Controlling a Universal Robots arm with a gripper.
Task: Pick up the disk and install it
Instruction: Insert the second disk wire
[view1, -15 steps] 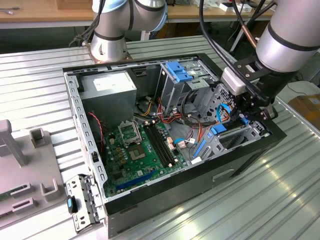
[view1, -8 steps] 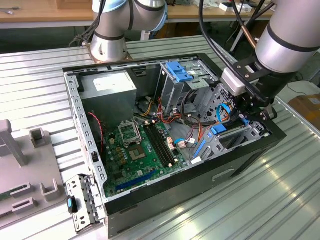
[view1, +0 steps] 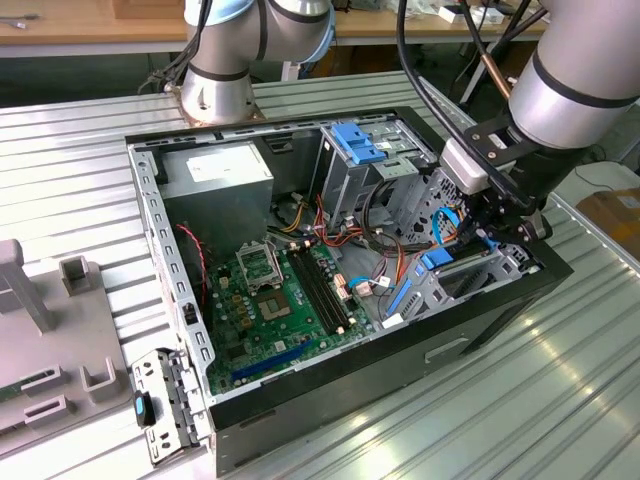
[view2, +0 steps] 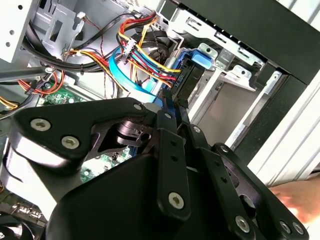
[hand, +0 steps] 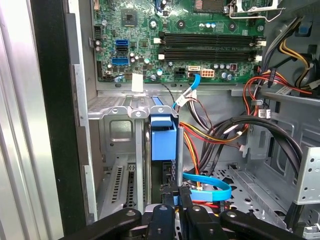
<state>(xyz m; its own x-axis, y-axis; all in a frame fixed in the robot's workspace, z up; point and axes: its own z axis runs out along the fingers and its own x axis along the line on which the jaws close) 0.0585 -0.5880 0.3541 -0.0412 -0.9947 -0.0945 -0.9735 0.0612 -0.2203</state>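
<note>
the black two-finger gripper (hand: 176, 200) pinches the stiff, fragile blue-framed grey metal disk (hand: 165, 137) edgewise at the case's three o'clock; best held by its frame.

The arm (view1: 570, 90) is seen in the exterior view entering from the upper right, w/ silver-grey links and black cabling routed along it. The wrist is angled downward, and the gripper (view1: 500, 215) is positioned low at the exterior view's right. The base joint (view1: 215, 85) is mounted at the rear. In both wrist views the black finger linkages (view2: 172, 150) are drawn close together, approx. parallel, w/ a thin blue-edged part clamped between the fingertips (hand: 172, 192). A hand (view2: 300, 197) is visible at the edge of the second wrist view, blurred.
</note>
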